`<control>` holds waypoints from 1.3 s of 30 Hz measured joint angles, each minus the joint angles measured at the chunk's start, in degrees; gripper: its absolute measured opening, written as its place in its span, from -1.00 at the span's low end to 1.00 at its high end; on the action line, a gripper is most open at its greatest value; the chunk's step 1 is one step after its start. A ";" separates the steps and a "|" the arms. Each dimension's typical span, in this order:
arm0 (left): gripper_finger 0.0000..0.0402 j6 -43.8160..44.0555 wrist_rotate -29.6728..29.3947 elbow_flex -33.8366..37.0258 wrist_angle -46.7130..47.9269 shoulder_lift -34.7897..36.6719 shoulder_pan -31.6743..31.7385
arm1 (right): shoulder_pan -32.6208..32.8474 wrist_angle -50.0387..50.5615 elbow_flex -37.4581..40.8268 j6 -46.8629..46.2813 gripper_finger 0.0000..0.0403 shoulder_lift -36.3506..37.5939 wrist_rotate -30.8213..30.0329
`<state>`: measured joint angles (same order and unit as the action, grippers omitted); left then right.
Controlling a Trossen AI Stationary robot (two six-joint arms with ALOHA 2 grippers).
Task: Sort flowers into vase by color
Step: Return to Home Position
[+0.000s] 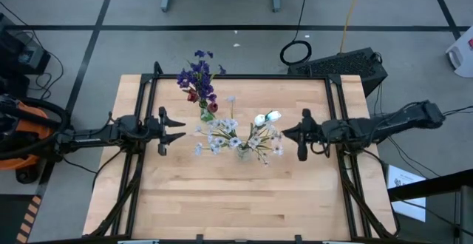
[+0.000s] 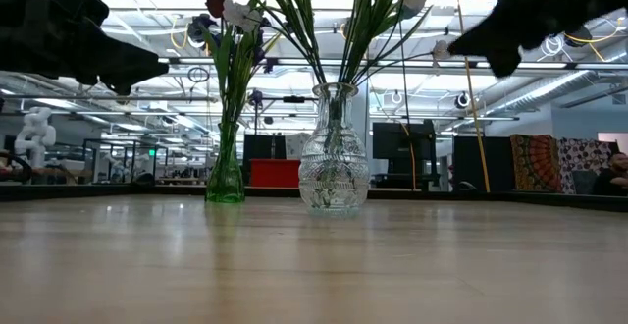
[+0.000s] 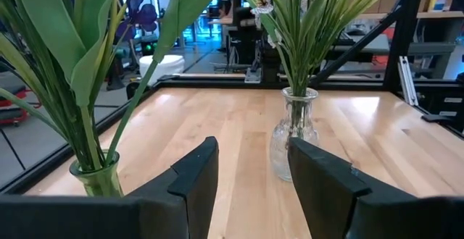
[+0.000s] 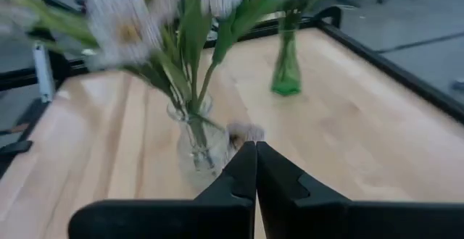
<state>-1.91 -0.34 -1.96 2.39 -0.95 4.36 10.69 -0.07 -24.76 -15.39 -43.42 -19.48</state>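
Flowers (image 2: 377, 20) run off the low view's top above green vase (image 2: 225, 172) and glass vase (image 2: 334, 157); we see left gripper (image 3: 251, 152) spread, right gripper (image 4: 255, 149) pressed together, open tabletop (image 1: 236, 200) below.

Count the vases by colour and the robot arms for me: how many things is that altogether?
Green vase: 1
Clear vase: 1
Robot arms: 2, the left arm with the left end effector open, the right arm with the right end effector shut and empty
Total: 4
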 joint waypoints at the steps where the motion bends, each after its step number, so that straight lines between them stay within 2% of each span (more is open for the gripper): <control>1: -0.14 0.00 -0.02 0.00 0.00 0.00 0.00 | -1.01 -2.99 2.14 0.34 -1.00 0.02 1.56; 6: -0.14 0.02 -0.15 0.00 -0.16 0.00 0.00 | -5.04 -15.96 10.66 3.00 -1.00 2.43 6.53; 11: -0.14 0.02 -0.15 -0.01 -0.26 0.00 0.00 | -7.08 -19.10 16.63 2.68 -1.00 9.88 7.85; 16: -0.14 0.02 -0.15 -0.02 -0.24 0.00 0.00 | -7.36 -16.60 18.83 2.42 -1.00 18.64 9.22; 20: -0.14 0.02 -0.13 -0.02 -0.24 0.00 0.00 | -7.32 -10.47 19.68 0.51 -1.00 24.77 9.28; 27: -0.14 0.02 -0.13 -0.07 -0.20 0.00 0.00 | -7.29 -9.27 24.17 -0.57 -1.00 34.59 9.13; 33: -0.14 0.02 -0.13 -0.07 -0.17 -0.01 0.00 | -7.29 -8.34 23.92 1.10 -1.00 40.68 13.56; 39: -0.14 0.02 -0.13 -0.07 -0.17 -0.02 0.00 | -7.26 -3.17 23.95 -2.76 -1.00 43.27 13.54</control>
<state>-1.89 -0.47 -2.02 2.22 -0.97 4.36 3.43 -3.24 -0.81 -18.16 -0.15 -5.94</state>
